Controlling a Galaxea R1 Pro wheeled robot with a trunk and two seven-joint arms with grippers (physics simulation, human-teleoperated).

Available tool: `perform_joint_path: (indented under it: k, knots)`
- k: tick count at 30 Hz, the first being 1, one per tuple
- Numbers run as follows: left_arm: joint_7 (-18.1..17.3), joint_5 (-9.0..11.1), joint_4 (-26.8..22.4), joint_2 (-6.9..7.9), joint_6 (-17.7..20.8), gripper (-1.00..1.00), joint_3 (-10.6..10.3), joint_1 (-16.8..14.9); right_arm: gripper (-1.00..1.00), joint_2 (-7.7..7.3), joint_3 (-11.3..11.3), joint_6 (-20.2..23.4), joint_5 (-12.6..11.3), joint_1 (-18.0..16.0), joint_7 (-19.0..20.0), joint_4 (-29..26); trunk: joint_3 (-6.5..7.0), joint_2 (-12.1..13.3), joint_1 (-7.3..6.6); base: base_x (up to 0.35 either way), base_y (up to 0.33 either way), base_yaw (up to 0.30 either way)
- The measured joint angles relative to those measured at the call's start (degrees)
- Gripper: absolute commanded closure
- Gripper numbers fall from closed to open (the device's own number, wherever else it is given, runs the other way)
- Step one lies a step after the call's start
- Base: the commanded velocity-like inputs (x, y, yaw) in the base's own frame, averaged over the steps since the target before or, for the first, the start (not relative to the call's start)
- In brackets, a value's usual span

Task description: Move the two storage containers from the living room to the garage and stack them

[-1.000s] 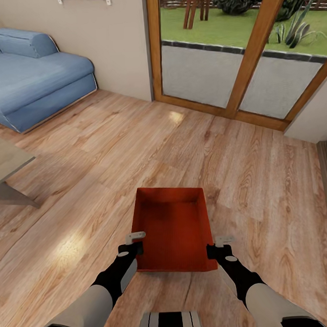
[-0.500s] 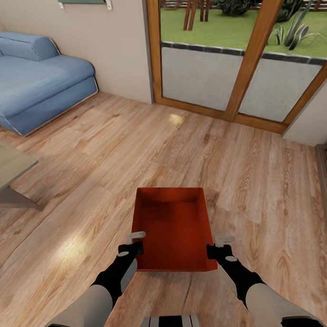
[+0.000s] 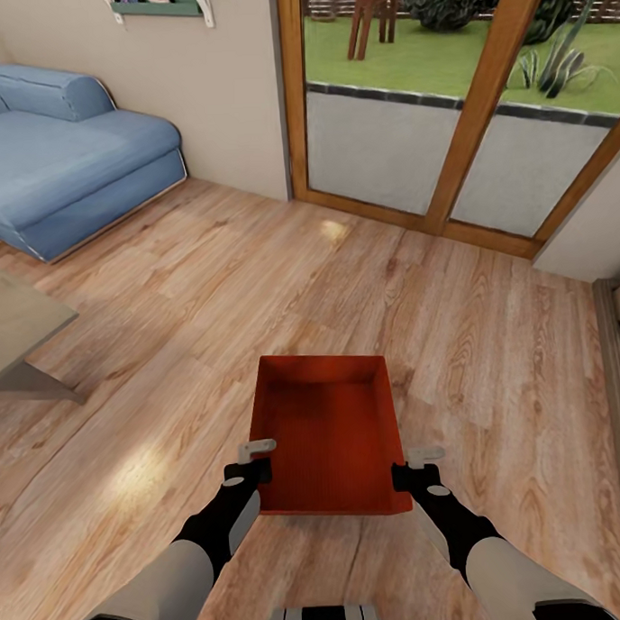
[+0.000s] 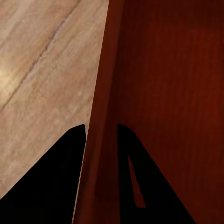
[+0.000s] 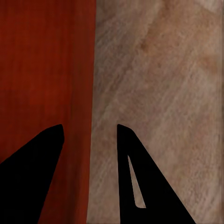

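Note:
One orange-red storage container [image 3: 324, 427] hangs just in front of me over the light wood floor [image 3: 210, 287] of the living room. It is open-topped and empty. My left gripper [image 3: 253, 461] is shut on its left wall near the close corner. My right gripper [image 3: 414, 463] grips the right wall at the matching spot. In the left wrist view the left gripper [image 4: 101, 135] straddles the container's wall [image 4: 168, 93], one finger inside and one outside. The right wrist view shows the right gripper [image 5: 89, 133] astride the container's rim [image 5: 42, 70].
A blue sofa [image 3: 51, 168] stands at the far left against the cream wall. Wood-framed glass doors [image 3: 447, 133] to a garden fill the far right. A low table's corner [image 3: 13, 332] juts in at the left edge. A dark strip [image 3: 619, 360] runs along the right edge.
The whole view has drifted a little, so the sofa, table and doors sit slightly shifted in the picture. The container and both grippers keep the same place relative to me.

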Motion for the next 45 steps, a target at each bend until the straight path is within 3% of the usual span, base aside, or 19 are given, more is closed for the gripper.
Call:
perform_joint_path:
  k: [45]
  knots:
    - [0.04, -0.03, -0.20, 0.03, -0.07, 1.00, -0.07, 0.01, 1.00, 0.07, -0.09, -0.29, 0.02, -0.01, -0.07, 0.00, 8.08, 18.05, -9.89, 0.000, 0.000, 0.000]
